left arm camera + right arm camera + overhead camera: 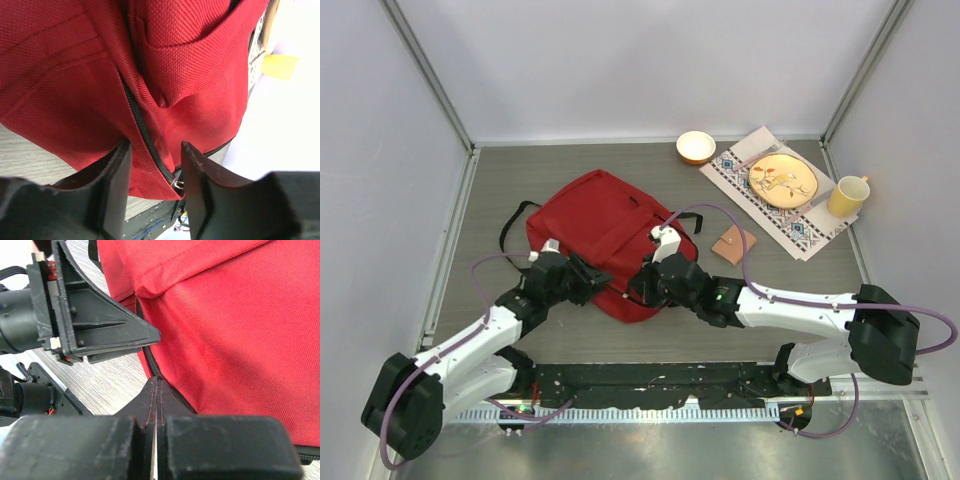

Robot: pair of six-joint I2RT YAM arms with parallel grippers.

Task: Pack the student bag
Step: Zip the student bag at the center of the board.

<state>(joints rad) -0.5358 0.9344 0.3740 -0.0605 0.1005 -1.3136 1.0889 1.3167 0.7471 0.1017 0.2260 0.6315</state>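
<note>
Straddling the student bag edge, left gripper faces clamped right gripper.

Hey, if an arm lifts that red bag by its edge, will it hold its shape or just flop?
Probably floppy: the bag lies flat and its woven fabric creases and folds near the zipper. It looks nearly empty, so likely light for its size. The loose straps may trail or snag.

Small bowl stood beside patterned placemat; orange plate lay on it, yellow mug at its edge, brown pouch nearby.
</note>
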